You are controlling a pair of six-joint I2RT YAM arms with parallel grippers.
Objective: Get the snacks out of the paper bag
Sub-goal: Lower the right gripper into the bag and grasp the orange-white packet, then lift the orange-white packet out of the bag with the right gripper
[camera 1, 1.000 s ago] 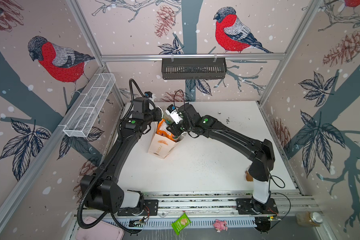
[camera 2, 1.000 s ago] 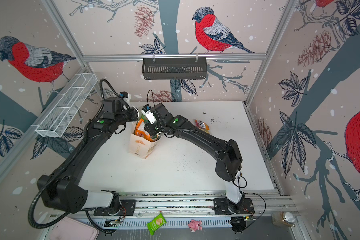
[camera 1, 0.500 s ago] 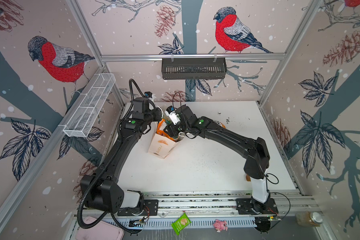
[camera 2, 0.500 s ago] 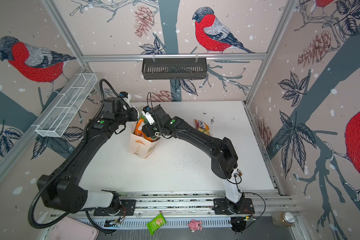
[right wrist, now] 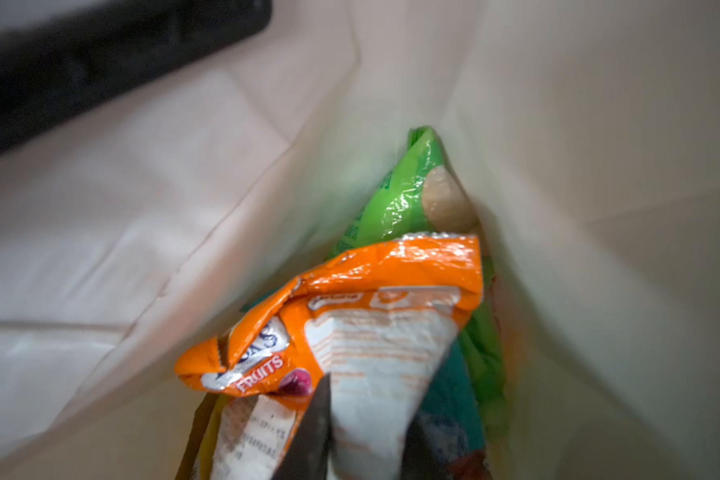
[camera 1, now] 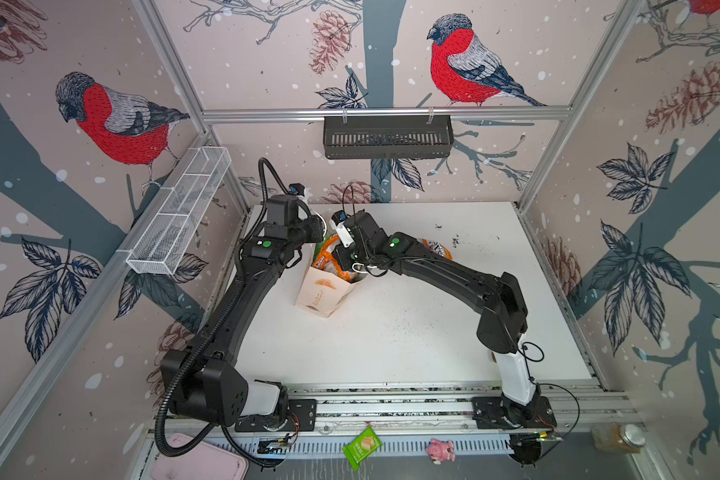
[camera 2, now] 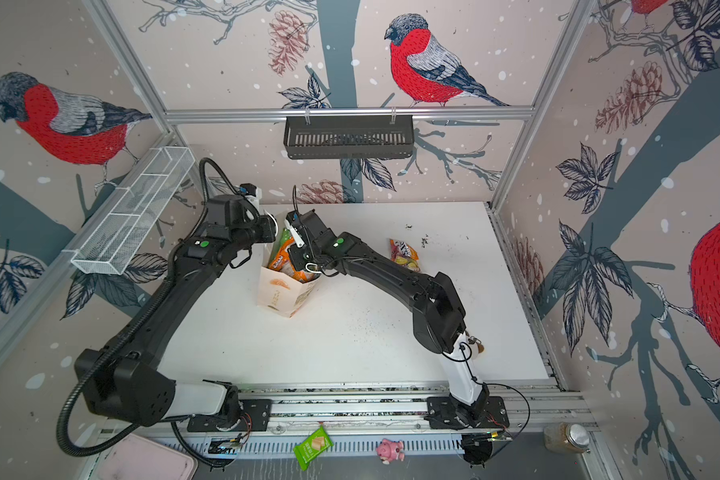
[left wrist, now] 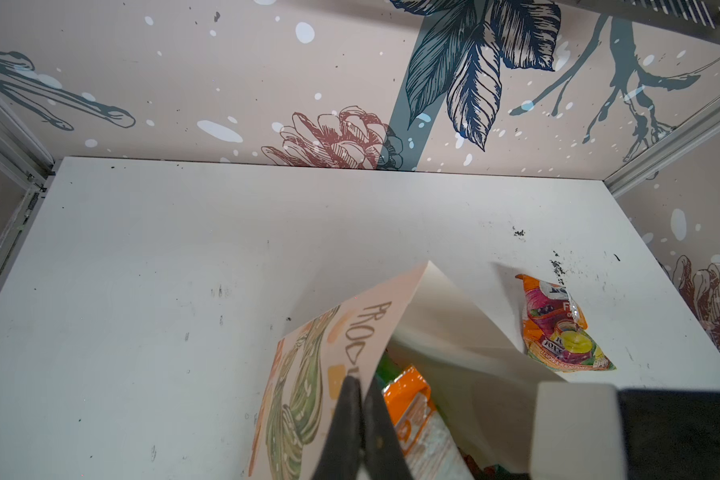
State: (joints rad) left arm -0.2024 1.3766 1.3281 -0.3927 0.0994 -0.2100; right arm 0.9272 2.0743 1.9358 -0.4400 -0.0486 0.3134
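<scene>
**Both top views:** tall cream paper bag (camera 1: pixel 321 291), printed with orange-brown pastries, upright on the white table (camera 1: pixel 412 340). Both arms are at its mouth. One crinkly orange-and-purple foil snack (camera 2: pixel 404 255) lies flat beyond the bag, well apart.

**Left wrist:** left gripper (left wrist: pixel 361 384), jaws pressed together on the bag's stiff printed rim, keeping the mouth wide.

**Right wrist:** right gripper (right wrist: pixel 368 399) inside the bag, jaws pinching a glossy orange foil packet (right wrist: pixel 391 282). A bright green foil packet (right wrist: pixel 400 199) and a teal packet (right wrist: pixel 445 386) sit behind it.

**Step:** extraction. The next move likely calls for a straight lift clear of the rim; slick foil may slip.
</scene>
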